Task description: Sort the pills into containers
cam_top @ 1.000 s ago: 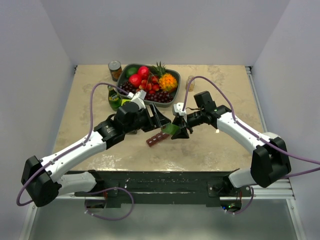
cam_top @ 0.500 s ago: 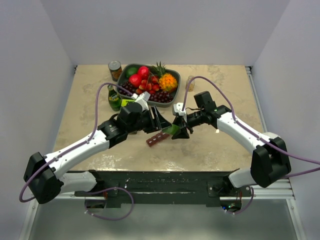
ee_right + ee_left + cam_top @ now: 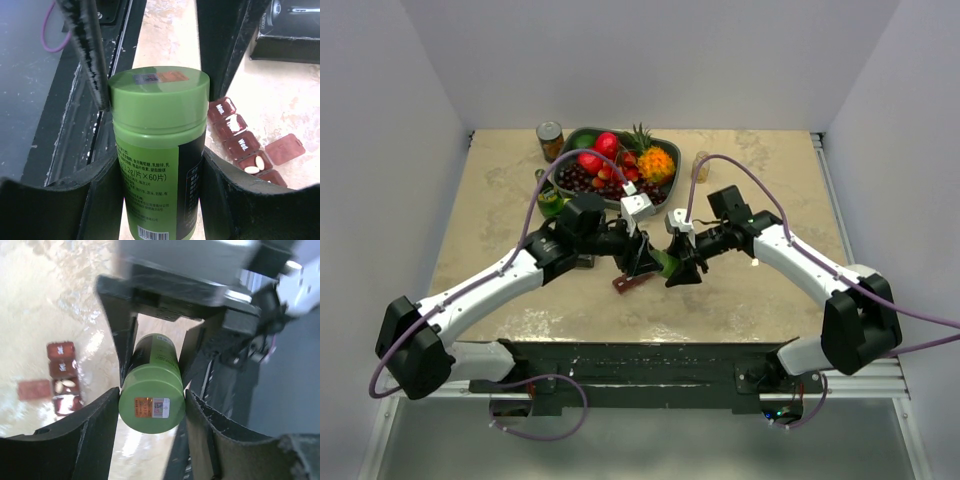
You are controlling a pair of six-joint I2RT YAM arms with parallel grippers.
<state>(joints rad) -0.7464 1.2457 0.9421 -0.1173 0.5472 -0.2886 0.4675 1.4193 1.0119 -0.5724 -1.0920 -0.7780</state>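
Note:
A green pill bottle [image 3: 155, 150] hangs above the table between both arms. My right gripper [image 3: 159, 152] is shut on its labelled body. My left gripper [image 3: 152, 392] is shut on its green cap [image 3: 151, 407], one finger pressed against each side. From above, the two grippers meet at the bottle [image 3: 666, 263]. Below it lie the containers [image 3: 239, 143], a dark red strip with day labels. One compartment stands open with two white pills [image 3: 256, 164] inside and its lid [image 3: 285, 148] flipped out. The strip also shows in the left wrist view [image 3: 62, 377] and from above [image 3: 632, 283].
At the back of the table stand a dark fruit tray [image 3: 665, 185], a can [image 3: 550, 135], a small green bottle [image 3: 548, 201] and a small jar [image 3: 701, 165]. A black box [image 3: 285, 30] lies beyond the strip.
My left arm has swung right to the bottle and its jaws have closed on the cap. The right gripper has kept holding the bottle in about the same place.

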